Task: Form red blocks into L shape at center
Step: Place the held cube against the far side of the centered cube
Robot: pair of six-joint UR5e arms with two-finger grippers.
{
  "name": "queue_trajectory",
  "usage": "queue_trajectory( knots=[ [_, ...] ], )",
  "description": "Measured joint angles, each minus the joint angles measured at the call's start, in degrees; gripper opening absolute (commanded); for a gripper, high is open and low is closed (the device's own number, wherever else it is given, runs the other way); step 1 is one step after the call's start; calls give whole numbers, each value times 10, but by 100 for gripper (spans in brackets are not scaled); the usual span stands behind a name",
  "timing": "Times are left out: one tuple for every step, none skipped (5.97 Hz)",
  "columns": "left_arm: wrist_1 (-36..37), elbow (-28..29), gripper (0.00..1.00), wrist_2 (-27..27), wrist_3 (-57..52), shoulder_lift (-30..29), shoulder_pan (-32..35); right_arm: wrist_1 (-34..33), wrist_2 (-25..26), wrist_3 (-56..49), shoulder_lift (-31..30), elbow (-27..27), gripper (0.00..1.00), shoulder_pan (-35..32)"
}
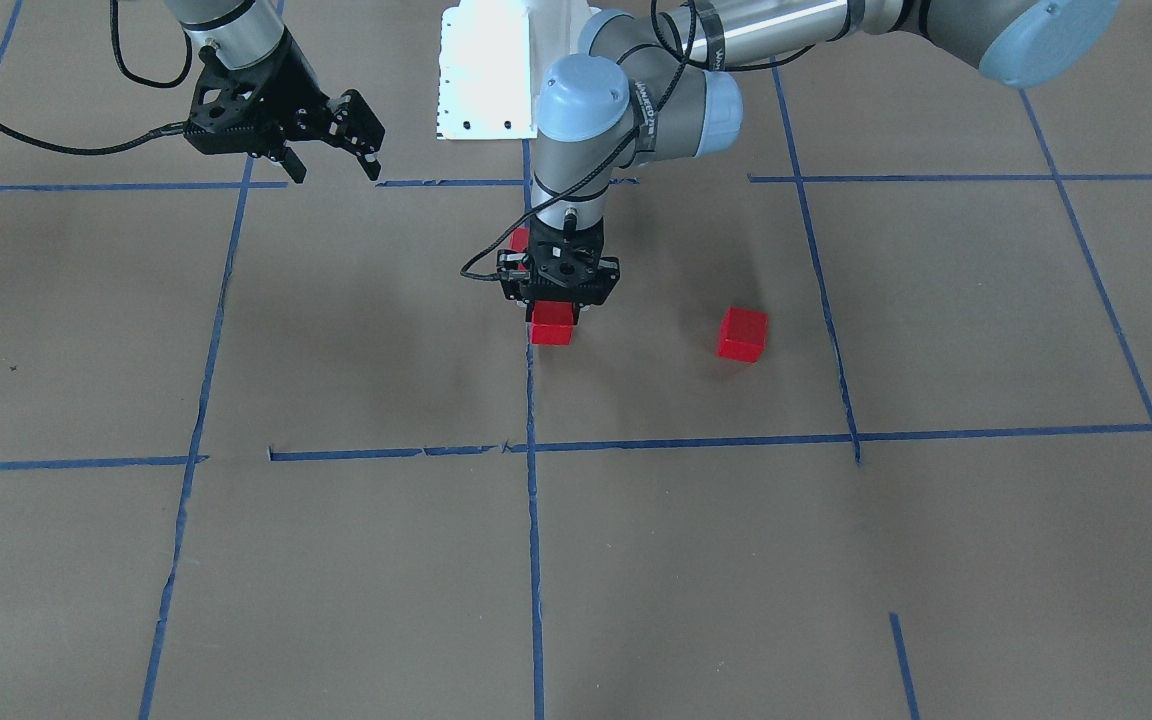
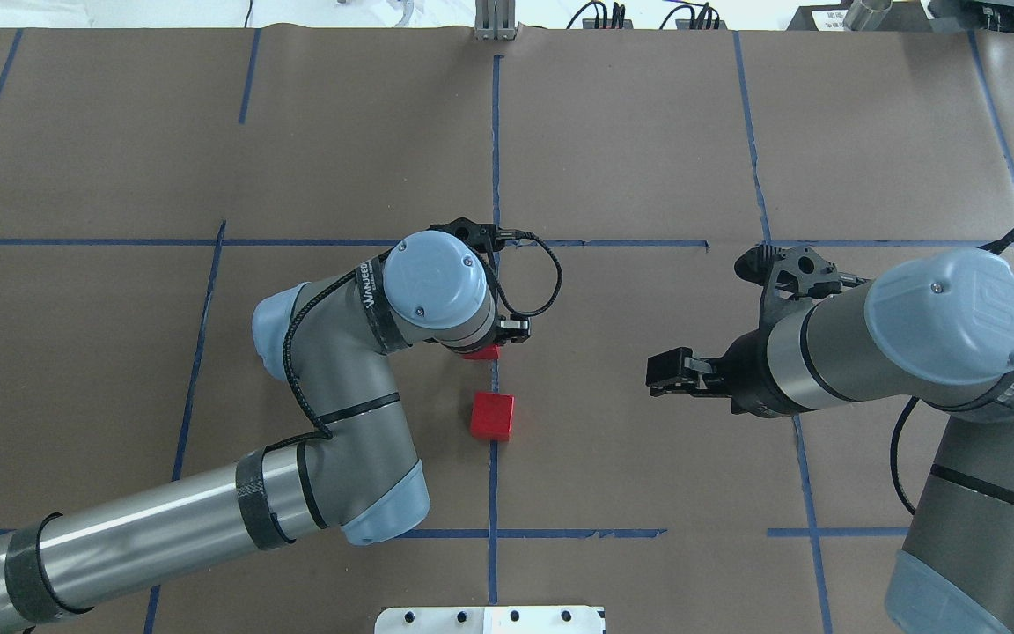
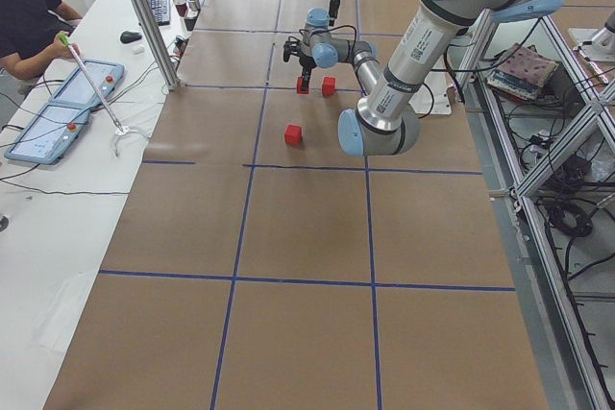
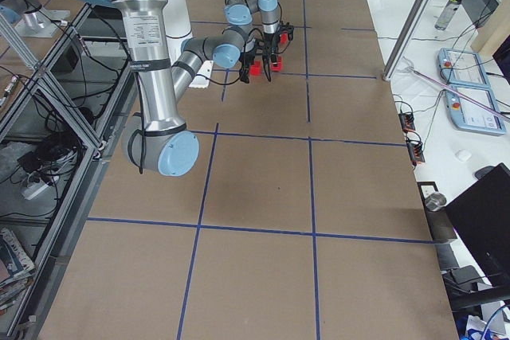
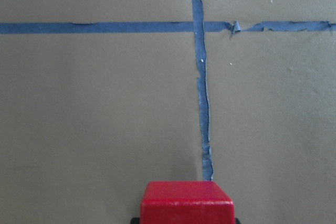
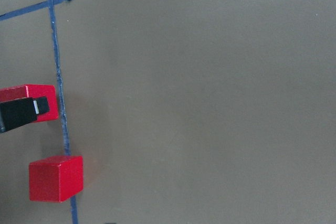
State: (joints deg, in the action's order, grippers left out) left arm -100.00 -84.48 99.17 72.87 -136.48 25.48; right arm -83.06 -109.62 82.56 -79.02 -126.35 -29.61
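Clamping the first block (image 1: 551, 332) between closed fingers, the left claw (image 1: 557, 306) sits on the centre tape line (image 1: 534, 560), just past the second block (image 1: 519, 240), which lies nearer the base (image 1: 486, 70) with a gap between them. The third block (image 1: 742, 334) rests on the worktop (image 1: 236, 600), off to the robot's left. The right claw (image 1: 333, 165) hangs open, empty.

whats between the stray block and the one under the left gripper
Nothing but bare brown paper between the stray block and the block under the left gripper. The front-facing view shows it.
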Motion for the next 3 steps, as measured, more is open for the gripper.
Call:
queue_trajectory(
  knots=[
    [1,3,0,0,11,-3,-4,0,1,0,-1,0,100,0],
    [7,2,0,-1,19,-4,-9,0,2,1,-1,1,100,0],
    [16,-2,0,-1,28,-4,-13,0,2,1,-1,1,100,1]
  ],
)
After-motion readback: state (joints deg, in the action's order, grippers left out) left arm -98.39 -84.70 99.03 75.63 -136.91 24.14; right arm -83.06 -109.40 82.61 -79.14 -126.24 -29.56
